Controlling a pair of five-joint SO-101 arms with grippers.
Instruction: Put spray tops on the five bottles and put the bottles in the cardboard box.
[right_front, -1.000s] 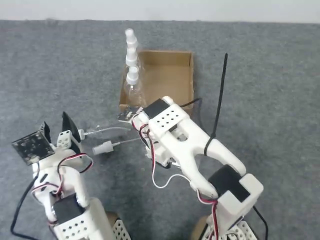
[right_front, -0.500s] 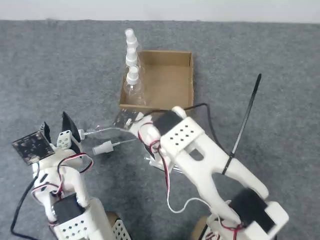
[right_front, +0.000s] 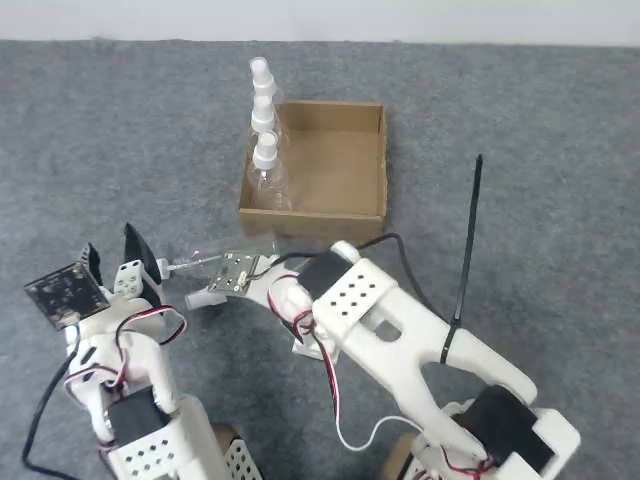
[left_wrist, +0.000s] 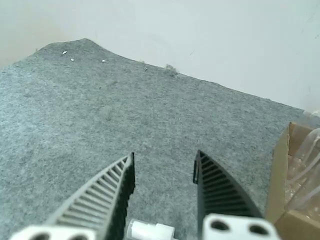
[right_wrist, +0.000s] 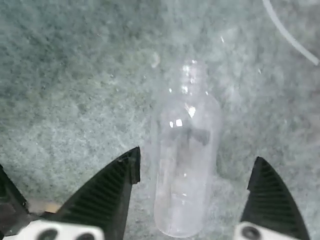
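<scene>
A capless bottle (right_wrist: 187, 125) lies on its side on the surface near the front wall of the box (right_front: 340, 170), between the wide-apart jaws of the right gripper (right_wrist: 197, 157). An off-centre squeeze could roll the slick plastic away. The left gripper (left_wrist: 165, 154), jaws also apart, sits by a spray top (left_wrist: 150, 231). The right gripper has turned a little and opened.

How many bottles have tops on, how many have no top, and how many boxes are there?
Bottles with spray tops: 3
Bottles without a top: 2
Cardboard box: 1
Total: 6
</scene>
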